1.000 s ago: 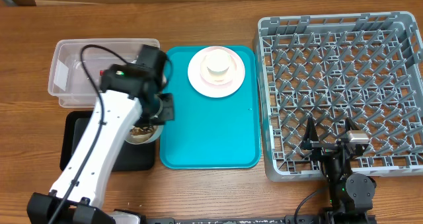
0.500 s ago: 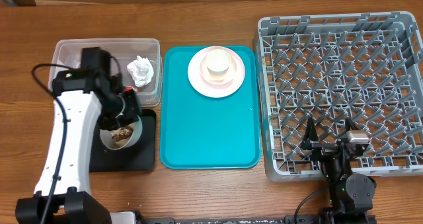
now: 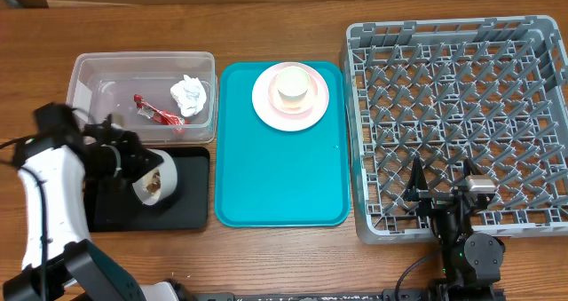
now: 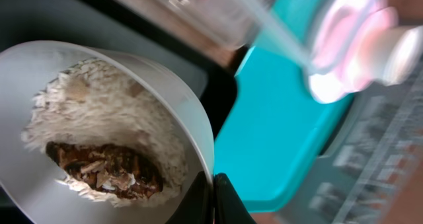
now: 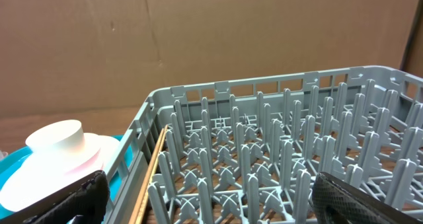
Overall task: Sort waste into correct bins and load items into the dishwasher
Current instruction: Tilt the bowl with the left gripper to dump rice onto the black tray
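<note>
Left end effector (image 3: pixel 138 170) clenched on bowl (image 3: pixel 156 182) over black tray (image 3: pixel 191 205), beside clear tub (image 3: pixel 89 88); right end effector (image 3: pixel 441 182) released.

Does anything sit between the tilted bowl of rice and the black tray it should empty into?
Nothing visible does. The bowl, pinched at its rim by the left fingers, hangs tilted over the black tray, whose visible surface is bare.
</note>
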`<state>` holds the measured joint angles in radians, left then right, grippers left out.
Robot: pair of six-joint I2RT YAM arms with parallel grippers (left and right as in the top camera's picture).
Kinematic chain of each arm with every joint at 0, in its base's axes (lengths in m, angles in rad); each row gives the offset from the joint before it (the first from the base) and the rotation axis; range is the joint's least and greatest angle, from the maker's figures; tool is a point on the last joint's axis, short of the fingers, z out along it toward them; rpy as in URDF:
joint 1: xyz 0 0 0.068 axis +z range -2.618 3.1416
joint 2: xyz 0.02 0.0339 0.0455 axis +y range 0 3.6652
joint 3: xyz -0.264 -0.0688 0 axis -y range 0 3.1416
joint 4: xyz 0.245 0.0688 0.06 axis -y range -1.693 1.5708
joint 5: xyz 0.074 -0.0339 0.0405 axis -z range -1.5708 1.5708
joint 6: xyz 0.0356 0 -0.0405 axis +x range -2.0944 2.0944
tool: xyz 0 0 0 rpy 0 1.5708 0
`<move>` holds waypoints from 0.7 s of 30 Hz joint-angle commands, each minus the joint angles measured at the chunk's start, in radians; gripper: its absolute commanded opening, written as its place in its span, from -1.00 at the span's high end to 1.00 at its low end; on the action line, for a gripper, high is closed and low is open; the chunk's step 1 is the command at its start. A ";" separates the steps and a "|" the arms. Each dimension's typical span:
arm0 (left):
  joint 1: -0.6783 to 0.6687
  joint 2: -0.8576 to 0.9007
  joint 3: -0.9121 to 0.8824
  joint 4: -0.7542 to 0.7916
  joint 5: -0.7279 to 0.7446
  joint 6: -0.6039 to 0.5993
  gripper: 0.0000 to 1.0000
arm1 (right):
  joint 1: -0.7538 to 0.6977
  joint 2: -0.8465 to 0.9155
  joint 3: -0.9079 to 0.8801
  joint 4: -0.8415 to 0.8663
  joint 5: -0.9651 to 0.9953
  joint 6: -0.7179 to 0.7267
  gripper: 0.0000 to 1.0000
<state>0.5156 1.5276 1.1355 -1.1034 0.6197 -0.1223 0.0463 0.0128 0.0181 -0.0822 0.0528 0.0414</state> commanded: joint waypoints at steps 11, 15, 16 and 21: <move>0.202 -0.024 -0.051 0.090 0.378 0.119 0.92 | -0.003 -0.010 -0.010 0.005 0.006 0.005 -1.00; 0.217 -0.024 -0.091 0.130 0.428 0.120 0.92 | -0.003 -0.010 -0.010 0.005 0.006 0.005 -1.00; 0.224 -0.024 -0.102 0.140 0.449 0.120 0.92 | -0.003 -0.010 -0.010 0.005 0.006 0.005 -1.00; 0.267 -0.024 -0.139 0.156 0.576 0.153 0.92 | -0.003 -0.010 -0.010 0.005 0.006 0.005 -1.00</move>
<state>0.7536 1.5272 1.0145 -0.9546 1.0565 -0.0139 0.0463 0.0128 0.0181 -0.0826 0.0525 0.0410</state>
